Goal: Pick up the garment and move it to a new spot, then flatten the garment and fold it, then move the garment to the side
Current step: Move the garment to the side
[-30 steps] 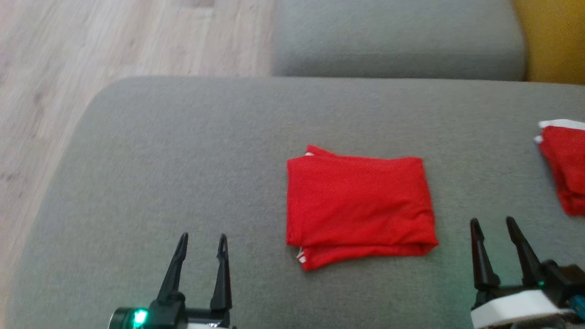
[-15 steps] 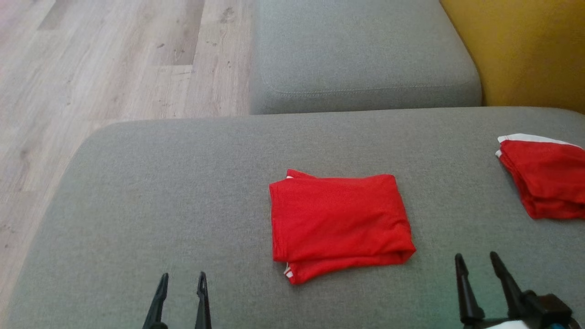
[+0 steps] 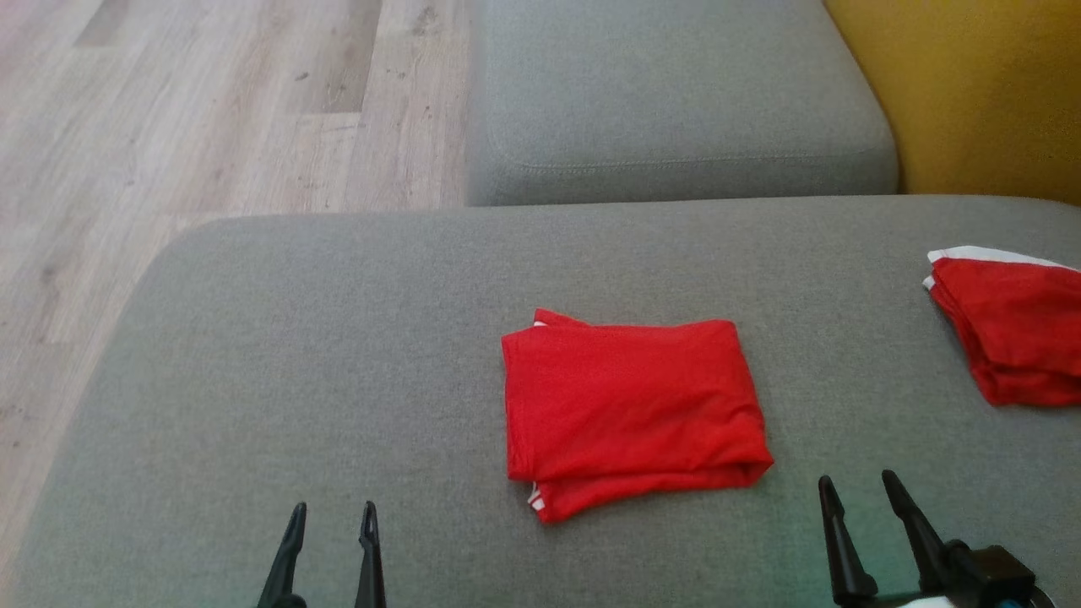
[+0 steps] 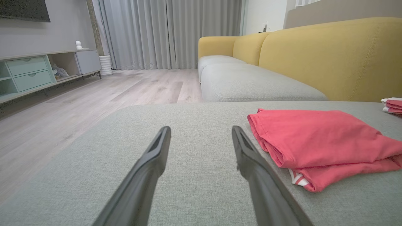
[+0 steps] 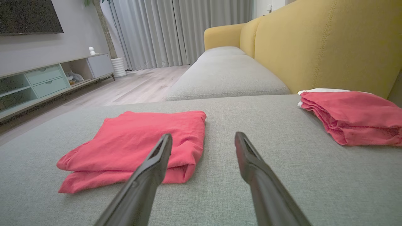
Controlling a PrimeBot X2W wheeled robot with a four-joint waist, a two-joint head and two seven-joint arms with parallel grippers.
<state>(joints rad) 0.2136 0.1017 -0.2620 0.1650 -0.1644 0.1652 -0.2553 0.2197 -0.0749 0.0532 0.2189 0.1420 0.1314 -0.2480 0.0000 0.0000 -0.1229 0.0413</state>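
Observation:
A red garment (image 3: 629,411) lies folded into a rectangle on the grey cushion (image 3: 338,355), white trim peeking out at its near left corner. The left wrist view has it (image 4: 317,144) to the right of my fingers, and the right wrist view has it (image 5: 138,144) to the left. My left gripper (image 3: 331,512) is open and empty at the lower left, well apart from the cloth. At the lower right my right gripper (image 3: 855,483) is open too, just past the garment's near right corner, holding nothing.
A second folded red garment (image 3: 1009,325) with white trim lies at the cushion's right edge. Beyond is another grey seat cushion (image 3: 676,93) with a yellow backrest (image 3: 988,93). Wood floor (image 3: 169,127) drops off to the left. A TV cabinet (image 4: 37,72) stands across the room.
The head camera has tilted, so the whole picture shifted down and the far cushion shows more. Both grippers sit lower in the picture, still open. The garment has not moved on the cushion.

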